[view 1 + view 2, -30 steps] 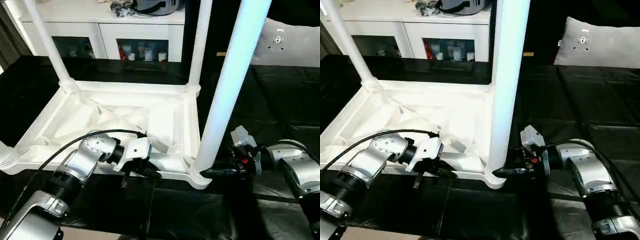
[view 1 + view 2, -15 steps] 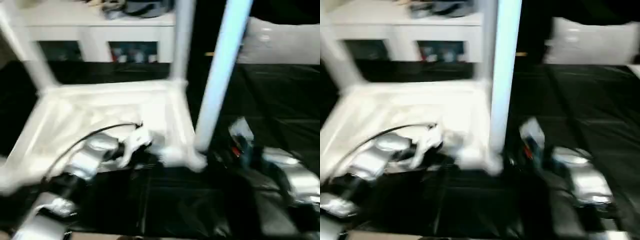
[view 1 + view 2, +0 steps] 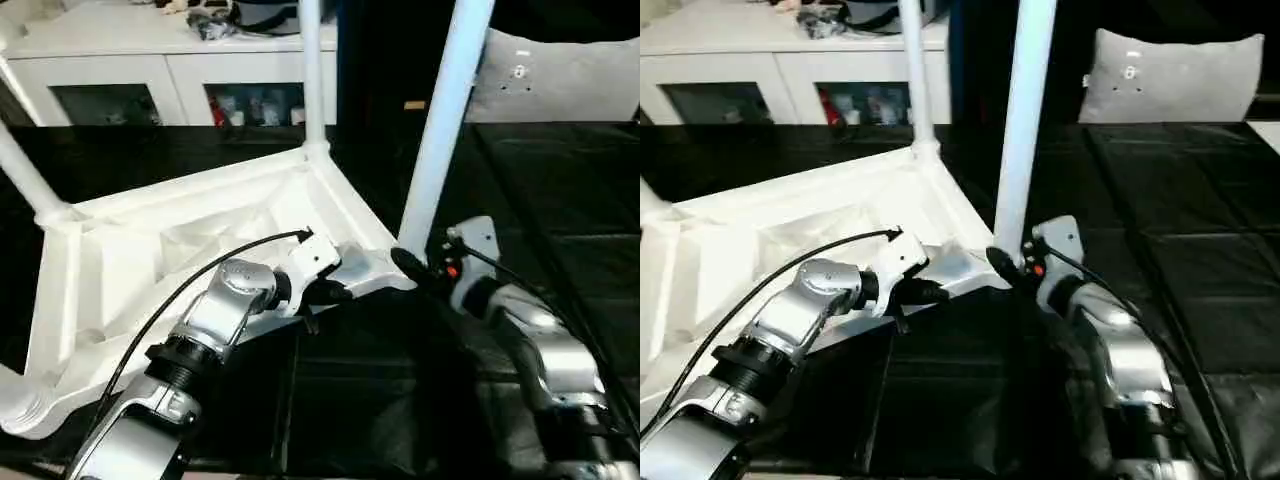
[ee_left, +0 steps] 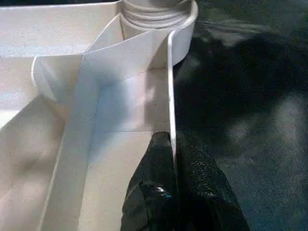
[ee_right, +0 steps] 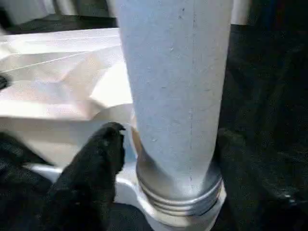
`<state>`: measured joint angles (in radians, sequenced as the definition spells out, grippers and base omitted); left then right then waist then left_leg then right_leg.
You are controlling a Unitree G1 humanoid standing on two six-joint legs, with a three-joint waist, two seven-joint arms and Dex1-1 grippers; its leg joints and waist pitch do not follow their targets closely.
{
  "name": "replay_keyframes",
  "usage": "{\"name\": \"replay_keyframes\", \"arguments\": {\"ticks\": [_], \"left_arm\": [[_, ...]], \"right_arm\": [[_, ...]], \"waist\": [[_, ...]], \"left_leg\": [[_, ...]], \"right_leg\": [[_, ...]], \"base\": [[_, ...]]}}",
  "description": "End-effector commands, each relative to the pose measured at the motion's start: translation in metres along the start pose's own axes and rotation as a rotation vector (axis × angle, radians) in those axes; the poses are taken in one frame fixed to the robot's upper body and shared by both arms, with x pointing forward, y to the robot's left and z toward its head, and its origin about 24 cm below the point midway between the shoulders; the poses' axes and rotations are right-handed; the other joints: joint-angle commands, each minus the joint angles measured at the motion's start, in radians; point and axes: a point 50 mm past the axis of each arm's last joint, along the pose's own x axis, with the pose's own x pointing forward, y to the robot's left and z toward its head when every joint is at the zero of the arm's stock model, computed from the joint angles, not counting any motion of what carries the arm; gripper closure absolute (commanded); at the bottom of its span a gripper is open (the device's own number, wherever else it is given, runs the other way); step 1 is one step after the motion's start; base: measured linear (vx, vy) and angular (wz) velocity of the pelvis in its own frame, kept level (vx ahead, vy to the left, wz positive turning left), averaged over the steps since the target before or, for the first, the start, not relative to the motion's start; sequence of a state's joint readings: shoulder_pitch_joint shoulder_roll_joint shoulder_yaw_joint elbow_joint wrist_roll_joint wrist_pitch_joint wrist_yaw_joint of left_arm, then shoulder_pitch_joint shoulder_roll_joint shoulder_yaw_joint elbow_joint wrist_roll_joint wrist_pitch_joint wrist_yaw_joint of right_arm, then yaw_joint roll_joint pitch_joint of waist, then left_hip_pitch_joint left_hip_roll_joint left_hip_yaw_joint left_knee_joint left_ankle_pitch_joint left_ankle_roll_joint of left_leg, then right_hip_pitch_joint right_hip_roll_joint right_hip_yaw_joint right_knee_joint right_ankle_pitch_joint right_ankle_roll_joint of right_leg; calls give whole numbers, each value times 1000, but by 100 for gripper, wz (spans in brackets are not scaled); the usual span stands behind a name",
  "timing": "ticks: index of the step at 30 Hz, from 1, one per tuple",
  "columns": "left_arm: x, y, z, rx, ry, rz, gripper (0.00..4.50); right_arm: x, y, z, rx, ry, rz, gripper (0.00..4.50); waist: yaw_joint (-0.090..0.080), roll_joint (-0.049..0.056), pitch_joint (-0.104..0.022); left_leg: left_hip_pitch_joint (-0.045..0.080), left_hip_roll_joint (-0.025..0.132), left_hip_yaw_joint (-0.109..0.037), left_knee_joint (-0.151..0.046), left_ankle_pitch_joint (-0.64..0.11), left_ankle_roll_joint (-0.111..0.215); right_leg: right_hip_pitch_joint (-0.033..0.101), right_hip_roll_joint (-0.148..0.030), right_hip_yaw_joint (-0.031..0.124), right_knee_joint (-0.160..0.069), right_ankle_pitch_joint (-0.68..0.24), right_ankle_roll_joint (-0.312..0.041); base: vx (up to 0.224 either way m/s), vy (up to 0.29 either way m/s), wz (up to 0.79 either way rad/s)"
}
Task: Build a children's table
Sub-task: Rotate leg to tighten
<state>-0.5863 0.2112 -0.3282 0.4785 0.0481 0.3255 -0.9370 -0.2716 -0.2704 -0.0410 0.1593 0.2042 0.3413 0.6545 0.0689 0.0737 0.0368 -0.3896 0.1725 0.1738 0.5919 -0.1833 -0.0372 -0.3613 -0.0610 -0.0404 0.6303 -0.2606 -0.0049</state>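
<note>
- Already, the tabletop (image 3: 150, 250) is lying underside-up on the black surface (image 3: 560, 200), with four legs (image 3: 440, 120) standing in its corner sockets.
- Left gripper (image 4: 174, 159) is pinching the tabletop's rim wall.
- Right gripper (image 5: 168, 159) is straddling the nearest leg's base, fingers apart; seating seems unfinished.

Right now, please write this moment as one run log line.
stage: legs standing in tabletop | left pincer: shut on tabletop rim | right pincer: fingers either side of near leg
</note>
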Motion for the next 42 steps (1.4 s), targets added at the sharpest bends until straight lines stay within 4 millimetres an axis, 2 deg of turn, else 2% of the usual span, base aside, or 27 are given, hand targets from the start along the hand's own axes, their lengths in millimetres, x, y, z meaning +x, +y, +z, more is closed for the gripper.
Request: {"name": "replay_keyframes", "arguments": {"ticks": [1,2,3,5,6,7,10,11,14,15,17,18,21,22,24,26,28,34,40,42], "left_arm": [[2,-4,0,30,-21,-34,450],[-2,-4,-3,63,-15,-66,450],[-9,-4,-8,95,3,-117,450],[-11,-4,-10,109,9,-134,450],[-13,-5,-10,145,-13,-165,450],[-15,-6,-10,152,-18,-187,450],[-19,-6,-14,194,16,-244,450],[-23,-6,-14,215,17,-295,450],[-25,-7,-14,227,13,-337,450],[-26,-8,-14,231,16,-352,450],[-30,-9,-16,261,29,-409,450],[-31,-10,-17,270,35,-427,450],[-36,-12,-21,301,71,-512,450],[-36,-12,-21,301,71,-512,450],[-37,-13,-22,306,74,-528,450],[-38,-14,-22,307,72,-545,450],[-38,-15,-23,306,71,-556,450],[-39,-17,-24,307,70,-580,450],[-40,-18,-23,249,42,-569,450],[-36,-13,-20,201,28,-470,450]], "right_arm": [[5,19,1,2,-19,153,112],[-1,13,2,-21,-16,180,95],[-12,4,4,-61,6,225,91],[-16,1,4,-82,21,240,73],[-22,-3,5,-115,55,282,63],[-26,-5,6,-132,75,319,55],[-35,-9,12,-180,98,412,55],[-40,-10,14,-206,124,498,55],[-44,-11,14,-213,150,563,55],[-45,-11,14,-218,163,584,71],[-48,-10,14,-222,197,666,71],[-49,-9,14,-219,206,689,84],[-49,-5,11,-206,243,789,111],[-49,-5,11,-206,243,789,111],[-49,-4,10,-195,245,803,147],[-49,-2,9,-182,245,818,155],[-49,-1,8,-175,244,827,178],[-49,1,3,-138,245,853,227],[-47,11,3,-63,186,859,246],[-39,18,1,-43,178,787,246]], "waist": [[5,-19,-53],[8,-10,-56],[7,-17,-56],[11,-14,-58],[14,-14,-58],[14,-19,-58],[30,-16,-57],[37,-18,-58],[45,-17,-58],[46,-22,-58],[52,-22,-59],[53,-26,-59],[59,-23,-61],[58,-23,-60],[63,-25,-59],[70,-25,-59],[70,-25,-59],[72,-27,-62],[70,-24,-61],[70,-25,-60]], "left_leg": [[13,56,-25,-60,-85,94],[13,56,-27,-58,-75,96],[11,55,-25,-55,-78,103],[10,56,-25,-52,-64,115],[12,57,-25,-51,-65,121],[11,56,-24,-50,-65,124],[17,63,-20,-50,-91,126],[15,64,-21,-50,-91,126],[16,66,-21,-49,-90,130],[15,66,-21,-50,-88,132],[14,66,-22,-48,-87,137],[14,68,-20,-48,-82,140],[14,68,-22,-47,-81,146],[13,68,-22,-47,-82,145],[15,70,-21,-48,-90,141],[16,71,-21,-49,-92,135],[16,71,-21,-50,-97,130],[14,68,-21,-46,-74,137],[14,69,-21,-48,-83,136],[16,70,-22,-50,-85,128]], "right_leg": [[37,-88,41,-77,77,-217],[38,-88,40,-74,93,-219],[40,-87,40,-75,116,-219],[39,-85,39,-68,167,-222],[36,-85,37,-68,169,-224],[38,-83,36,-69,168,-224],[32,-86,37,-70,119,-230],[33,-87,35,-68,108,-234],[31,-88,35,-67,105,-238],[31,-88,35,-66,107,-239],[31,-90,34,-64,98,-248],[29,-89,35,-63,101,-247],[26,-91,33,-62,93,-253],[26,-91,32,-62,88,-255],[24,-92,34,-63,71,-257],[23,-93,34,-63,56,-255],[23,-93,34,-63,50,-254],[24,-93,34,-60,86,-254],[23,-92,33,-60,71,-259],[21,-91,33,-61,55,-257]], "base": [[0,0,0],[0,0,0],[0,0,0],[0,0,0],[0,0,0],[0,0,0],[0,0,0],[0,0,0],[0,0,0],[0,0,0],[0,0,0],[0,0,0],[0,0,0],[0,0,0],[0,0,0],[0,0,0],[0,0,0],[0,0,0],[0,0,0],[0,0,0]]}}
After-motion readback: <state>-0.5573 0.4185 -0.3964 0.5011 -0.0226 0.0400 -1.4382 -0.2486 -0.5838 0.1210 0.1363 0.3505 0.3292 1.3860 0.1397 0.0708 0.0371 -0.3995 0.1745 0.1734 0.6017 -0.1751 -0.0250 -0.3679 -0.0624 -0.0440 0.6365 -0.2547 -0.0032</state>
